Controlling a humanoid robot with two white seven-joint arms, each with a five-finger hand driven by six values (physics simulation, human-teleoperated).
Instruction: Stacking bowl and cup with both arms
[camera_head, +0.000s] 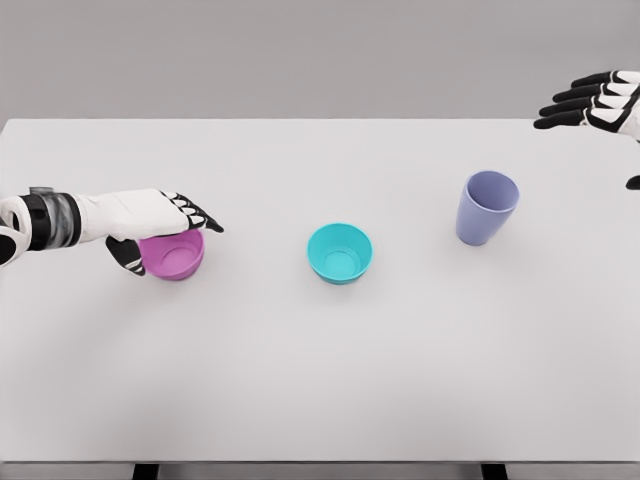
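A pink bowl (175, 257) stands on the white table (320, 380) at the left. My left hand (160, 225) lies over its far rim, fingers (195, 214) stretched out flat above it and thumb (126, 256) hanging by its left wall; I see no closed grip. A teal bowl (340, 252) sits upright in the middle. To its right stands a lavender cup (486, 207), upright and empty. My right hand (595, 103) hovers at the far right edge, beyond the table's back corner, fingers spread, holding nothing and well away from the cup.
The table's back edge runs across the top of the view and its front edge along the bottom. Wide bare surface lies in front of the three vessels. A grey wall is behind.
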